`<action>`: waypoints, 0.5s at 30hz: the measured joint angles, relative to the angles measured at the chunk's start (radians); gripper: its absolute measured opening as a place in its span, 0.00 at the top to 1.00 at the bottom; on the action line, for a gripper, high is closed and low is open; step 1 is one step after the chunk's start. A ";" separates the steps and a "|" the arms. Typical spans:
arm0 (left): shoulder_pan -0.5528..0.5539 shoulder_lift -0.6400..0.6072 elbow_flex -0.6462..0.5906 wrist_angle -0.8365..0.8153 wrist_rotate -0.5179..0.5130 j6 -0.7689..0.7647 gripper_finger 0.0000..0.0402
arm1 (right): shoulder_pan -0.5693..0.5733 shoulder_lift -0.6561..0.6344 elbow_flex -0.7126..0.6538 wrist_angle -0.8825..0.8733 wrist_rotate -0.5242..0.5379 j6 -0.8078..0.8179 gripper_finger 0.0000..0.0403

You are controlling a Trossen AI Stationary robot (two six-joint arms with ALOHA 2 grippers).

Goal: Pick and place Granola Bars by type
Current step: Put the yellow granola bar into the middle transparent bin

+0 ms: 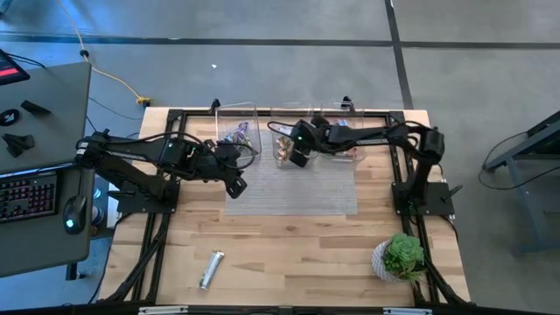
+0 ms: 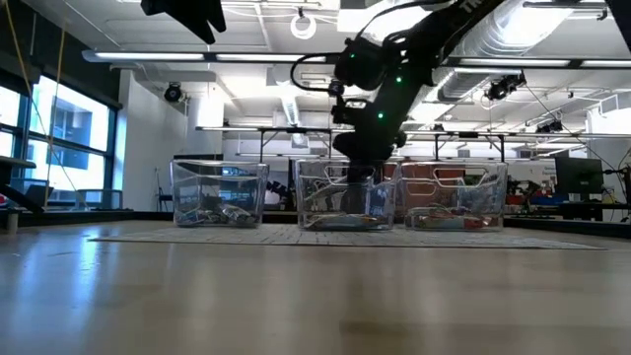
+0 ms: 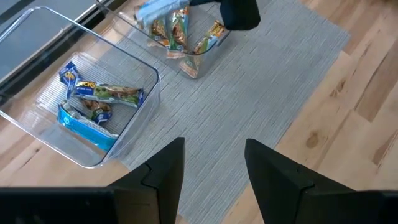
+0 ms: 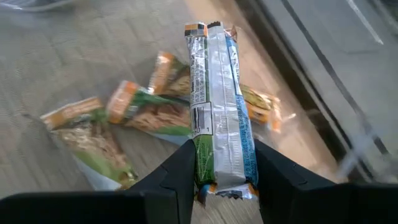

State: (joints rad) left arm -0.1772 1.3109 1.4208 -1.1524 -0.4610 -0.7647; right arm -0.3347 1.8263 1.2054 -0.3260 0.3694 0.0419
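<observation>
Three clear bins stand in a row on a grey mat (image 1: pixel 293 188) at the table's far edge. The left bin (image 3: pixel 37 124) holds blue-wrapped bars (image 3: pixel 93 99). In the middle bin (image 1: pixel 289 144) lie several orange-green bars (image 4: pixel 143 112). My right gripper (image 4: pixel 224 148) hangs over the middle bin, shut on a green, silver and blue bar (image 4: pixel 217 87). My left gripper (image 3: pixel 214 146) is open above the mat, near the left bin (image 1: pixel 238 131), and touches nothing. One silver bar (image 1: pixel 211 269) lies flat on the bare wood near the table's near edge. My right gripper pinches the bar between its two fingers by the long sides, close to one end (image 4: pixel 221 165). The bar lies along the fingers and its long free part (image 4: pixel 214 56) sticks out past them. It is lifted clear above the bars in the middle bin.
The right bin (image 2: pixel 454 197) holds a few bars too. A green potted plant (image 1: pixel 402 255) stands at the table's near right corner. Black frame rails (image 1: pixel 162 227) run along the table's sides. Bare wood lies between the mat and the near edge.
</observation>
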 joint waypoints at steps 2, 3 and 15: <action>0.000 0.000 0.000 0.000 0.000 0.000 0.59 | -0.001 0.018 0.013 0.002 -0.008 -0.015 0.71; 0.000 0.000 0.000 -0.001 0.000 0.000 0.59 | 0.000 0.023 0.015 0.001 -0.007 -0.020 0.71; 0.000 0.000 0.000 -0.002 -0.001 0.000 0.59 | -0.001 0.019 0.019 0.005 -0.002 -0.046 0.71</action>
State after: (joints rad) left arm -0.1771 1.3109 1.4208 -1.1545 -0.4618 -0.7647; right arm -0.3359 1.8458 1.2240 -0.3214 0.3677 -0.0038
